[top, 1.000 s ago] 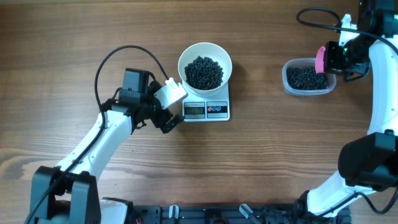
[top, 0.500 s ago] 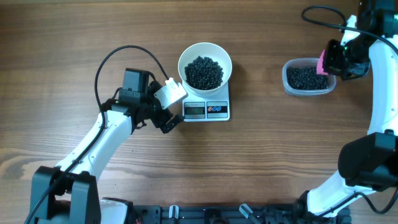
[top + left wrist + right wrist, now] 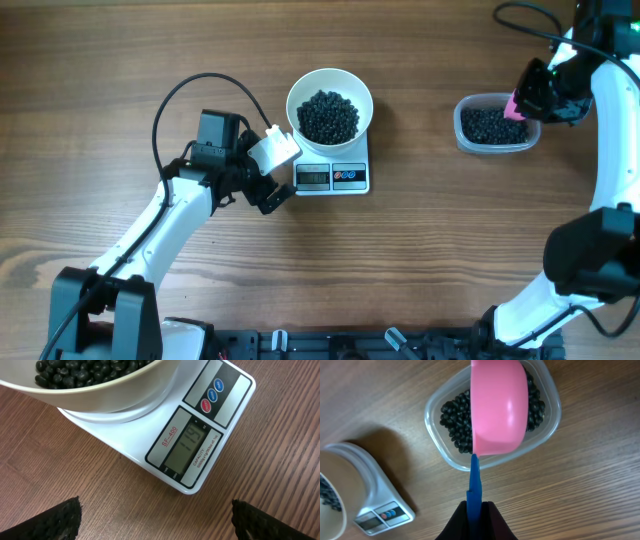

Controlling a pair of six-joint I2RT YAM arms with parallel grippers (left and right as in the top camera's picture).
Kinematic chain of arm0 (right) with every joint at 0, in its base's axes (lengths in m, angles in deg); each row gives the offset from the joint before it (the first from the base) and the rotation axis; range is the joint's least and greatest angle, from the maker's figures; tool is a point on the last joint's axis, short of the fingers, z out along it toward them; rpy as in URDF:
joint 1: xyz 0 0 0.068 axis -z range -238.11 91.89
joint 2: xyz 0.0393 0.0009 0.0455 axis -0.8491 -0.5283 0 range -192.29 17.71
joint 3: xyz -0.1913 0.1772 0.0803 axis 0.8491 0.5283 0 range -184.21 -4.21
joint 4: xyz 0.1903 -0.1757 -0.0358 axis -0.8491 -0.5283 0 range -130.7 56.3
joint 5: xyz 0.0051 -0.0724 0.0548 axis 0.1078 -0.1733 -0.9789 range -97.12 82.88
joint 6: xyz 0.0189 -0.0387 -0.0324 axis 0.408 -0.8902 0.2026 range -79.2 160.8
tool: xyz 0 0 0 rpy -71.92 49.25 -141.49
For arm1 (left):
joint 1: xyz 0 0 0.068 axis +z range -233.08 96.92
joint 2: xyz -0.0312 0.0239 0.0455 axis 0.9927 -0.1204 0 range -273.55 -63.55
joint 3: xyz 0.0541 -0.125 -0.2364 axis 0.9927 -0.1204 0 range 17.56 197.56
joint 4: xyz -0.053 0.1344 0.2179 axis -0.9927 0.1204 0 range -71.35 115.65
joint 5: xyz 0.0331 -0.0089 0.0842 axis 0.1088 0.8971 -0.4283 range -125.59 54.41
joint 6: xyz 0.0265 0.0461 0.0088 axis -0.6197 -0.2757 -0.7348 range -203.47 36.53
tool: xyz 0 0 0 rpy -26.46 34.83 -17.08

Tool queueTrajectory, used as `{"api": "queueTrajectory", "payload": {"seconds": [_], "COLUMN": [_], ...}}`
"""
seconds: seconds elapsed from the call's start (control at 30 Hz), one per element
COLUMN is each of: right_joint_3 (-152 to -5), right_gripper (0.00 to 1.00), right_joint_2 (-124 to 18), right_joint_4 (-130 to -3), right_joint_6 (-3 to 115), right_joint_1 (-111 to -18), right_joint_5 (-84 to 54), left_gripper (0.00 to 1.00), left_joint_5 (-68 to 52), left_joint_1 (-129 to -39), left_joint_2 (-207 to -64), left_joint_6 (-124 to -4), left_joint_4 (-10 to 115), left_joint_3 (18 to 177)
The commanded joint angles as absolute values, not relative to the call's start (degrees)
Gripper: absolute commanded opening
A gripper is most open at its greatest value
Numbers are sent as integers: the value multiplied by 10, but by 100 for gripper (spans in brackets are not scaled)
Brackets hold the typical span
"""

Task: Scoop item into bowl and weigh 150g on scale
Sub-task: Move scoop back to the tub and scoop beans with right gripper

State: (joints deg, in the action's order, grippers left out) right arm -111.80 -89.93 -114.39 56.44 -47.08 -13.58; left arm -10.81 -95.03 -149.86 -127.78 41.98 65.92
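right tool (image 3: 476, 512) turned slightly | pink scoop (image 3: 500, 407) narrower from overhead | over tub (image 3: 431, 430)

Extends left arm (image 3: 170, 215) diagonally forward and right, elbow low. Holds left gripper (image 3: 288, 171) spread wide, fingers (image 3: 50, 520) far apart, nothing between. Reaches right arm (image 3: 610, 130) up the right edge, bent inward at the top. Clamps right gripper (image 3: 476, 517) tight on scoop (image 3: 500, 405) handle.

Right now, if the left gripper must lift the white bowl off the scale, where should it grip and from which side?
Probably the bowl rim on the side facing the left gripper, from above, one finger inside and one outside: the rim is thin and bare there, and the beans heap toward the middle.
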Motion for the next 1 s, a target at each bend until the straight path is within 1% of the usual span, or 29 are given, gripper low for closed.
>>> {"api": "queueTrajectory", "payload": {"seconds": [0.0, 0.13, 0.23, 0.4, 0.53, 0.67, 0.77, 0.97], "right_joint_3": [-1114, -1114, -1113, -1113, -1110, -1075, -1037, -1029], "right_gripper": [4, 4, 4, 4, 4, 4, 4, 4], "right_joint_2": [-939, -968, -984, -991, -991, -992, -992, -992], "right_joint_4": [-1147, -1159, -1146, -1136, -1129, -1125, -1118, -1111], "right_joint_6": [474, 428, 371, 345, 327, 317, 317, 318], "right_joint_1": [-481, -491, -492, -496, -499, -506, -520, -540], "right_joint_5": [-93, -21, 33, 86, 85, 73, 23, -94], "left_gripper": [100, 100, 100, 100, 100, 100, 100, 100], "left_joint_5": [-101, -101, -101, -101, -101, -101, -101, -101], "left_joint_1": [-947, -947, -947, -947, -947, -947, -947, -947], "left_joint_2": [-1503, -1503, -1503, -1503, -1503, -1503, -1503, -1503], "left_joint_6": [-1283, -1283, -1283, -1283, -1283, -1283, -1283, -1283], "left_joint_4": [420, 420, 420, 420, 420, 420, 420, 420], "left_joint_3": [654, 654, 654, 654, 654, 654, 654, 654]}}
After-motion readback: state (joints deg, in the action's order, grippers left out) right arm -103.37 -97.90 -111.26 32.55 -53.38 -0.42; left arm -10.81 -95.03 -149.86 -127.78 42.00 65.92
